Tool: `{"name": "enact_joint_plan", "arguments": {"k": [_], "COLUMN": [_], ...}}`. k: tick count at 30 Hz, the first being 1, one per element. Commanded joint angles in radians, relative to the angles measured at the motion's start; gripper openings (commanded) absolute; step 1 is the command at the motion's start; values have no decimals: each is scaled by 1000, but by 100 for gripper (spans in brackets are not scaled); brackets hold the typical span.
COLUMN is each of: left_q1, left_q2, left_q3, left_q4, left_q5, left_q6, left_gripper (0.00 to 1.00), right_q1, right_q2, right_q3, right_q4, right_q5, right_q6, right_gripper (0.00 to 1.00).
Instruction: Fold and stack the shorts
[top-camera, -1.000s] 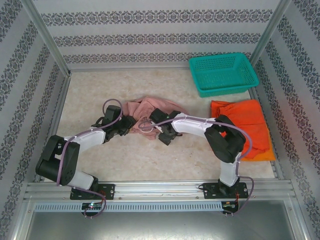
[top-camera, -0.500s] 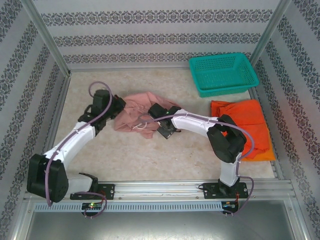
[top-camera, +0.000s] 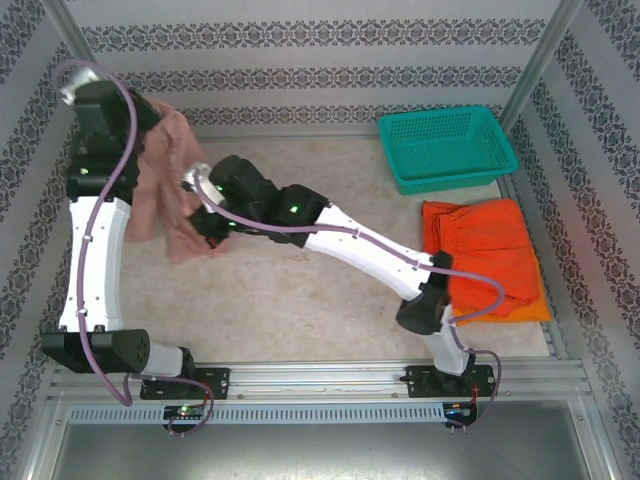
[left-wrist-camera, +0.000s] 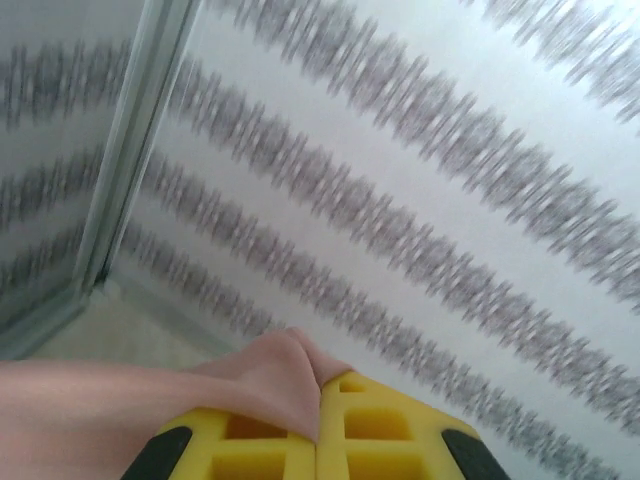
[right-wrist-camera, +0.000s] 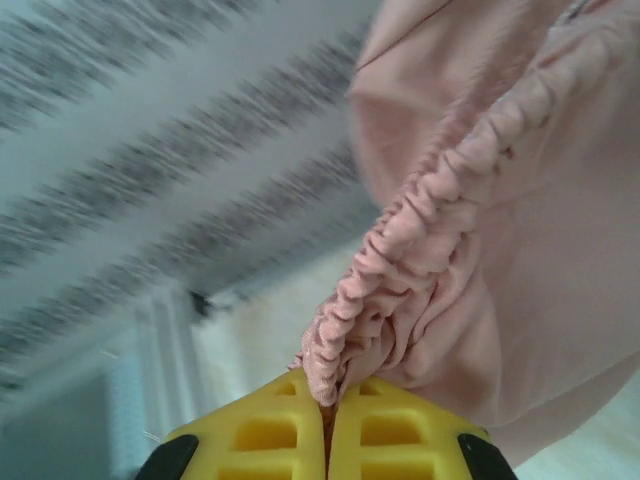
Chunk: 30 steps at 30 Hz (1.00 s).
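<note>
Striped, flowery paper is covering the walls, and a pale, speckled table (top-camera: 300, 300) is lying below them. At about 10 o'clock in the top view, the left gripper (top-camera: 152, 125) is hanging high up. Its yellow pads (left-wrist-camera: 250, 445) are squeezing tight on a fold of the pink shorts (top-camera: 170, 190). The shorts are dangling in the air there, off the table, all loose and floppy. Just to their right, the right gripper (top-camera: 205, 218) is pinching shut on the crinkly, stretchy waistband (right-wrist-camera: 390, 270).

The pink cloth is looking thin, soft and light, so it is probably sagging anywhere nothing is holding it. It is not looking breakable or slippery. The two ends of the waistband are likely the best places to hold, because the bunched part is thick and easy to pinch, and the legs are then hanging straight down.

At 1 o'clock a hard teal basket (top-camera: 445, 150) full of little holes is sitting on the table. At 3 o'clock the orange shorts (top-camera: 480, 245) are lying flat, with a brighter orange edge (top-camera: 528, 305) poking out underneath.
</note>
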Motion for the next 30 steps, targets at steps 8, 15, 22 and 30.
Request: {"name": "enact_joint_plan", "arguments": {"k": [8, 15, 22, 30], "left_q1": [-95, -346, -467, -445], "left_q2": [246, 458, 702, 404], "left_q3": [348, 209, 293, 5], "left_q4": [-31, 49, 44, 119], "left_q5": [196, 186, 273, 177], "left_q6": [132, 225, 212, 190], "left_gripper": [0, 9, 72, 100], "right_q1": [-62, -294, -484, -540], "right_q2": [-365, -661, -874, -936], "right_q3": [-617, -1460, -1763, -1618], "right_q4": [276, 500, 380, 286], "right_q5": [-42, -41, 84, 175], "right_q6": [356, 752, 722, 477], "right_gripper": [0, 15, 59, 88]}}
